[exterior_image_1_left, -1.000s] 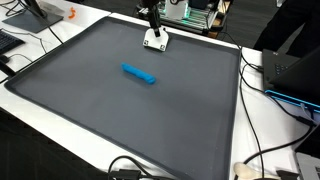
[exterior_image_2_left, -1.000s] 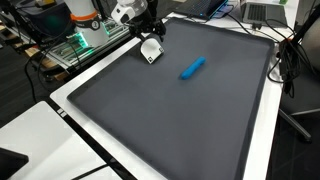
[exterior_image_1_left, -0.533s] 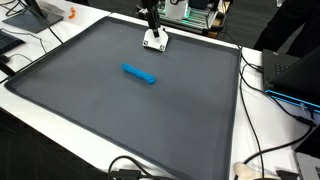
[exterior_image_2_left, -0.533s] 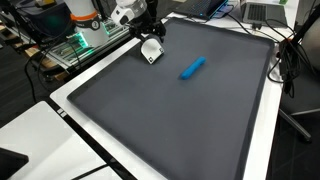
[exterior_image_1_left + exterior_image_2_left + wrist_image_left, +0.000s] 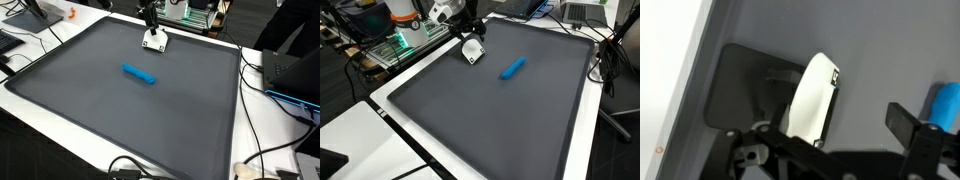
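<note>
Grey mat (image 5: 90, 110) covers the desk (image 5: 45, 125); near its far edge the gripper (image 5: 152, 33) hangs spread over a white block (image 5: 155, 42). Centre the fingers squarely before squeezing.

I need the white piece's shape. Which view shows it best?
The wrist view: the white piece fills mid-frame, close and sharp-edged. In both exterior views the white piece is just a small patch.
</note>
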You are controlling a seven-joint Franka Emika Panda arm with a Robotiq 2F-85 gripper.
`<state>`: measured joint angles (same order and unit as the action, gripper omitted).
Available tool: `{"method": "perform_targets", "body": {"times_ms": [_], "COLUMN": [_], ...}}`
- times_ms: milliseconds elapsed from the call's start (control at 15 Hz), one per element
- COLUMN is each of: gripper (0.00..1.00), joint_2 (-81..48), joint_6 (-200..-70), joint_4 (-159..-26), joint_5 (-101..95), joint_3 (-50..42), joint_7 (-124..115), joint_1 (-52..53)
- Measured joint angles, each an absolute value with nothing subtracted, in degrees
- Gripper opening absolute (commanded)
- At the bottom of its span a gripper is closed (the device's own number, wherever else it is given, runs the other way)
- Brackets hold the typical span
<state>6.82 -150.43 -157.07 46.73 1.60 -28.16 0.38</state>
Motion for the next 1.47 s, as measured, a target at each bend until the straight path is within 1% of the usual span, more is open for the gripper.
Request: {"method": "perform_targets", "body": {"times_ms": [667, 1467], "gripper": [1.0, 1.0], "joint_2": [8.2, 6.9], "joint_6": [-146.6, -146.5], "joint_4": [-157.1, -157.1], "joint_5": [45.6, 44.8], "joint_3": [1.4, 1.4], "joint_7": [-28.5, -29.0], "joint_1": [-0.6, -0.7]}}
